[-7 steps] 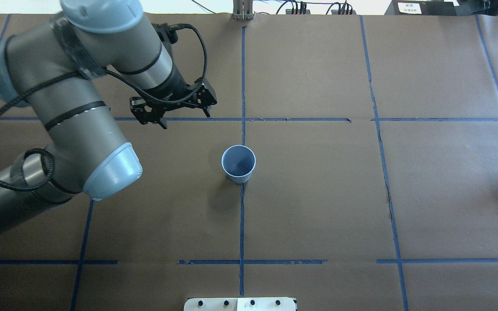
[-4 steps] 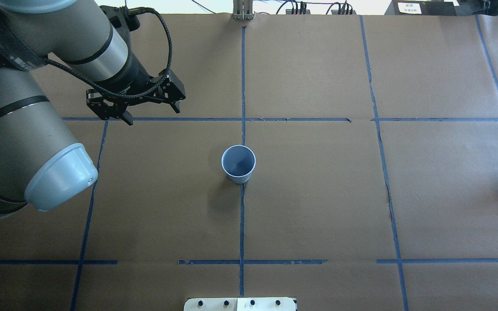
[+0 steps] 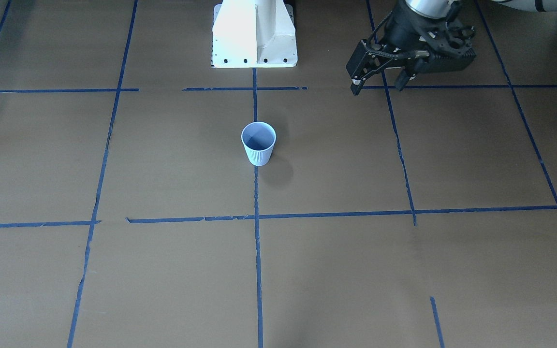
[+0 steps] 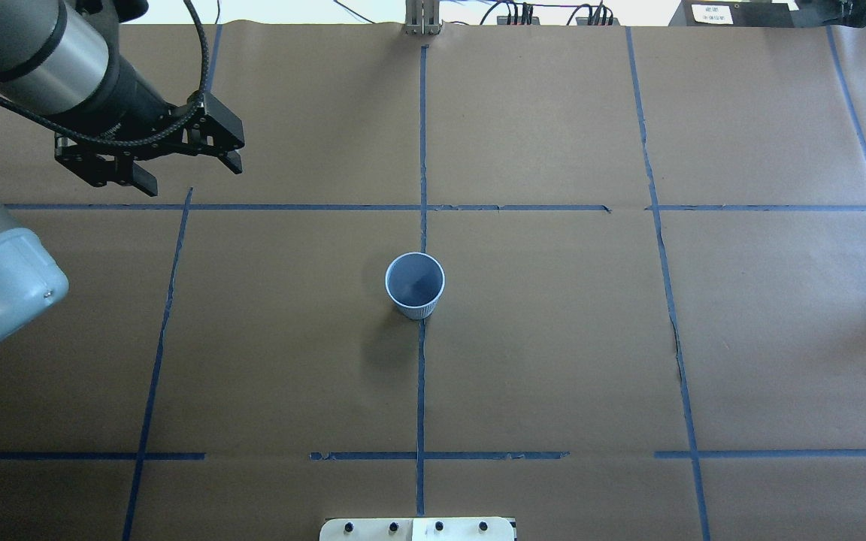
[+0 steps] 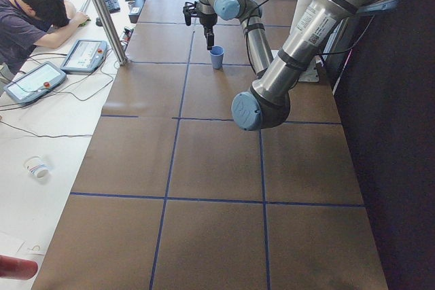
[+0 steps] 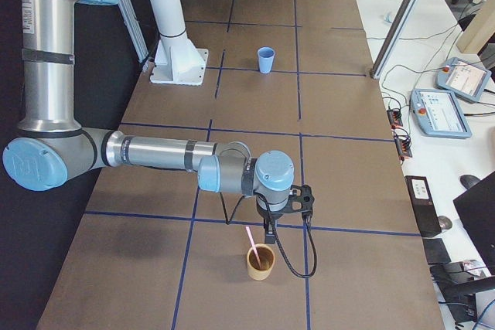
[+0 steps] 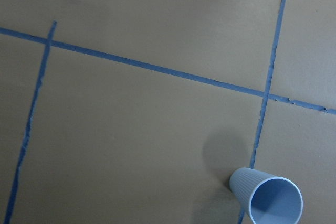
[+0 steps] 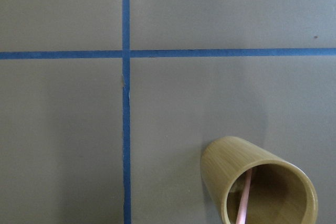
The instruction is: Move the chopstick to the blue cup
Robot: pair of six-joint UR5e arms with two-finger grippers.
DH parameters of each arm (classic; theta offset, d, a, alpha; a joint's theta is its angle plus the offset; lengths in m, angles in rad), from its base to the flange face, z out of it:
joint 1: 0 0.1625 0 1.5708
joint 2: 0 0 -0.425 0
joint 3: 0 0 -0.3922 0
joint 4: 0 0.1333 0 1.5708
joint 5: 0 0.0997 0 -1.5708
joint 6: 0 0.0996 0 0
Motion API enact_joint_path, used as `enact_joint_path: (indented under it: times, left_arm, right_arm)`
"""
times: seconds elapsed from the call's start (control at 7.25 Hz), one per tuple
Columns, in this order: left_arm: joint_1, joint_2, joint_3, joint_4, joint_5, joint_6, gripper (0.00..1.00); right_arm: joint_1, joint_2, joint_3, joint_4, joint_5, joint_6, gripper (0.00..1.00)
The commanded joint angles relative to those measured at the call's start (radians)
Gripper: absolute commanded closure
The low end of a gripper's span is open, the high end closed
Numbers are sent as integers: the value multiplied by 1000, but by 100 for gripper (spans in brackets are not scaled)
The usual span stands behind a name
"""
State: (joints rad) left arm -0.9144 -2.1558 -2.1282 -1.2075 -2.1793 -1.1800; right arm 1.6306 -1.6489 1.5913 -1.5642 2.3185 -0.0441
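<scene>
The blue cup [image 4: 415,285] stands upright and empty at the table's middle; it also shows in the front view [image 3: 258,143] and the left wrist view [image 7: 268,198]. My left gripper [image 4: 189,176] is open and empty, above the table well left of the cup and beyond it [image 3: 376,88]. The pink chopstick [image 6: 251,239] leans in a tan bamboo cup [image 6: 261,262] near the table's right end, as the right wrist view [image 8: 244,198] shows. My right gripper [image 6: 269,234] hangs just above that cup; I cannot tell whether it is open.
The white robot base [image 3: 254,34] stands at the table's robot-side edge. Blue tape lines [image 4: 421,150] cross the brown paper. An operator [image 5: 34,18] and teach pendants [image 6: 456,110] are at the side benches.
My left arm has swung leftward and away from the blue cup, its gripper open all the while. The cup has not moved.
</scene>
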Motion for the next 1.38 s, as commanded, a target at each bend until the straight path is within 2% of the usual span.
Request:
enact_joint_path:
  times: [0.0,0.28,0.55,0.69,0.83,0.97,1.24]
  left_arm:
    - [-41,7,-6,0,-11,11,0]
    - [-72,20,-47,115,-11,148,0]
    - [-80,17,-47,118,-11,160,0]
    - [-80,14,-49,118,-13,160,0]
    - [-80,14,-47,118,-26,160,0]
    - [-80,14,-47,118,-33,160,0]
    - [-80,14,-49,118,-33,160,0]
  right_arm:
    - [3,6,-86,-2,18,19,0]
    - [11,-9,-103,-4,19,26,2]
    - [29,-12,-94,-26,24,27,8]
    - [50,-2,-87,-74,25,26,25]
    - [64,0,-83,-79,25,26,48]
    - [64,-3,-82,-79,25,26,59]
    - [64,-3,-79,-79,25,26,56]
